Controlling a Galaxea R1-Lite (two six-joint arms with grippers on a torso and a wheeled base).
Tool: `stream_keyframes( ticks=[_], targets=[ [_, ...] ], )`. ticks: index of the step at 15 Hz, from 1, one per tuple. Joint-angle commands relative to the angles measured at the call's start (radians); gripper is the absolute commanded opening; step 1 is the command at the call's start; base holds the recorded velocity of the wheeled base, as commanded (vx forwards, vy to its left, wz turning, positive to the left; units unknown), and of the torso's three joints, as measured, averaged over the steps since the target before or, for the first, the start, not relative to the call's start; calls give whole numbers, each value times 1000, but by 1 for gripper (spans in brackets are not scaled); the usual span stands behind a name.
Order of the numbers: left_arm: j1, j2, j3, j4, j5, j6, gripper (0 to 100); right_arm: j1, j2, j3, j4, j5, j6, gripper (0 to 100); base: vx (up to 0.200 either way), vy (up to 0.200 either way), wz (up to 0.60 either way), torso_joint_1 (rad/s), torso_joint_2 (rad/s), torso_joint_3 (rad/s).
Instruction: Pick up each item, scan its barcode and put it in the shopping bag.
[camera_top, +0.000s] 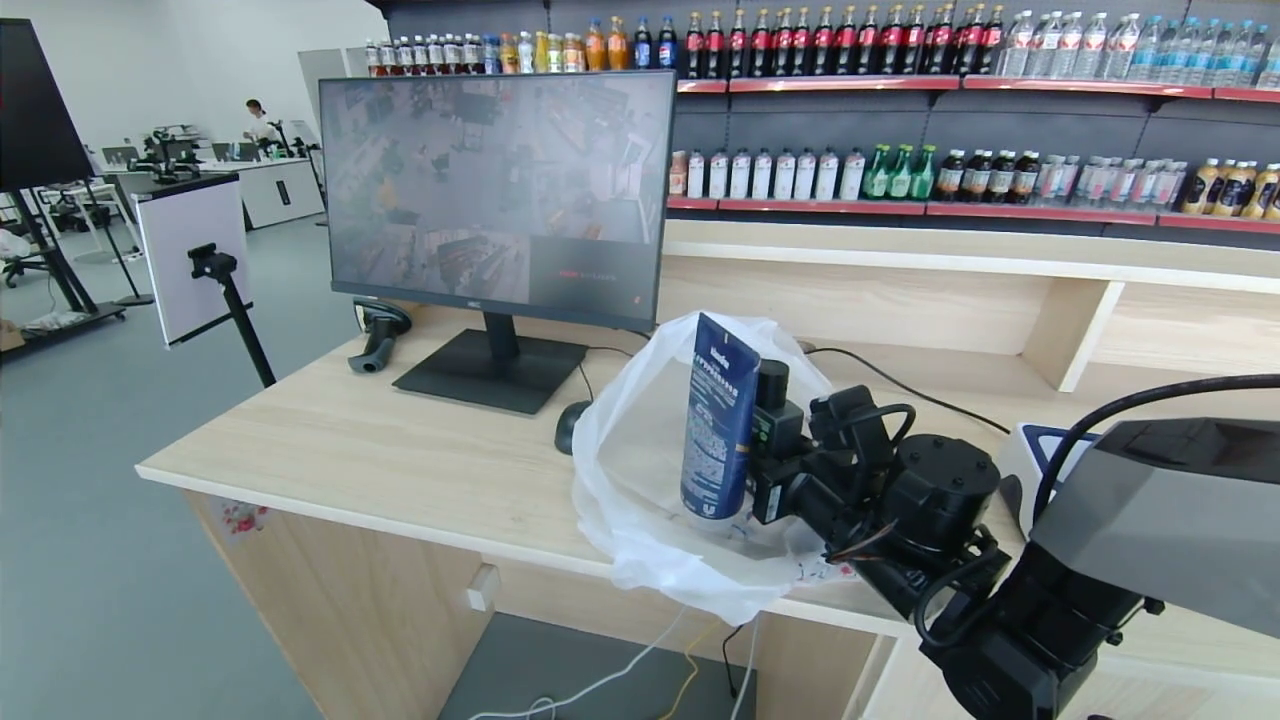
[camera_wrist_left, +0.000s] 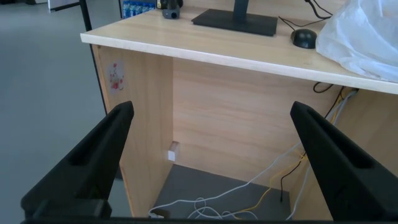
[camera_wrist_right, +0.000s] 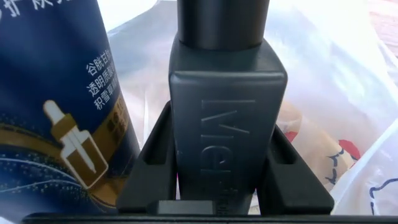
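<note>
Right claw: The right gripper (camera_top: 775, 450) is squeezed shut on a dark bottle (camera_wrist_right: 221, 124). It holds the bottle upright inside the shopping bag (camera_top: 620, 480).
Blue tube: A tall blue tube (camera_top: 718, 420) looks to stand cap down in the bag, just beside the dark bottle. I cannot tell if they touch.
Left claw: The left gripper (camera_wrist_left: 211, 109) is wide open with nothing in it. It hangs in front of the desk (camera_wrist_left: 174, 37), just above the level of the top.
Bag: It is thin white plastic and sits at the front edge of the desk, near the mouse (camera_top: 570, 425). A red and yellow packet (camera_wrist_right: 311, 140) lies inside.
Scanner: The hand scanner (camera_top: 378, 338) rests beside the monitor (camera_top: 500, 190), well apart from the bag.
Done so far: About 2 things seem to be in the bag already, so those steps look finished.
Left to do: The dark bottle must be let go. I cannot tell if more items wait.
</note>
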Motion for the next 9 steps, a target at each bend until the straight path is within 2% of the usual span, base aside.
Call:
stream_keyframes(
  ticks=[1, 9],
  targets=[
    [0, 0, 0, -1, 0, 0, 100, 1, 2, 11, -1, 1, 4, 0, 0, 0, 0, 0, 0, 0],
    [0, 0, 0, -4, 0, 3, 100, 2, 3, 47, -1, 1, 4, 0, 0, 0, 0, 0, 0, 0]
  ],
)
